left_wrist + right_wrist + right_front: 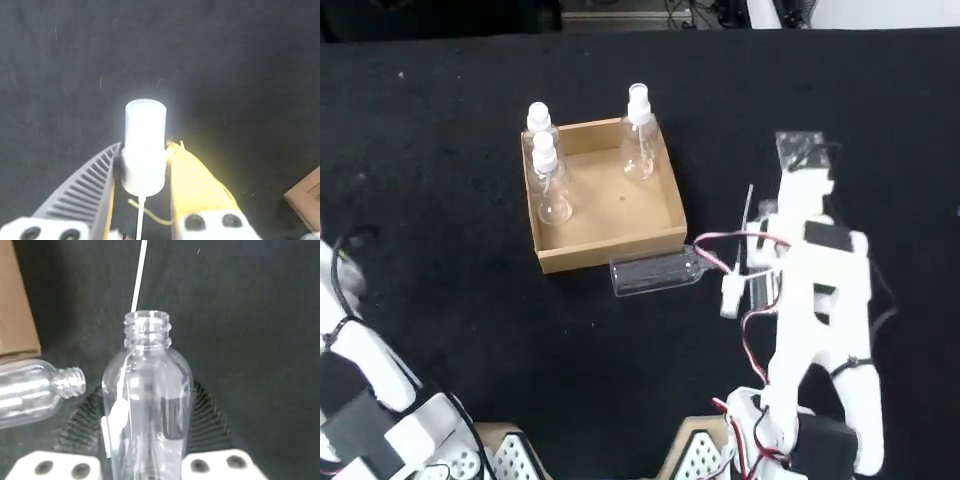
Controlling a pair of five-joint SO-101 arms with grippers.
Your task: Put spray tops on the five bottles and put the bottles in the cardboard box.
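Note:
Three clear bottles with white spray tops (638, 103) stand inside the cardboard box (608, 247). A fourth clear bottle (655, 272) (35, 390) lies uncapped on the black table just in front of the box, its neck toward the right arm. My right gripper (150, 390) (765, 265) is shut on a fifth clear bottle (147, 380), held flat with its threaded neck bare. My left gripper (145, 147) is shut on a white spray top (145, 145), whose thin dip tube (140, 220) hangs back between the fingers. The left arm (365, 390) sits at the table's near left corner.
A thin white dip tube (749, 205) (139, 275) lies on the table just beyond the held bottle. A corner of the box (306, 197) shows in the left wrist view. Bare black table surrounds the box.

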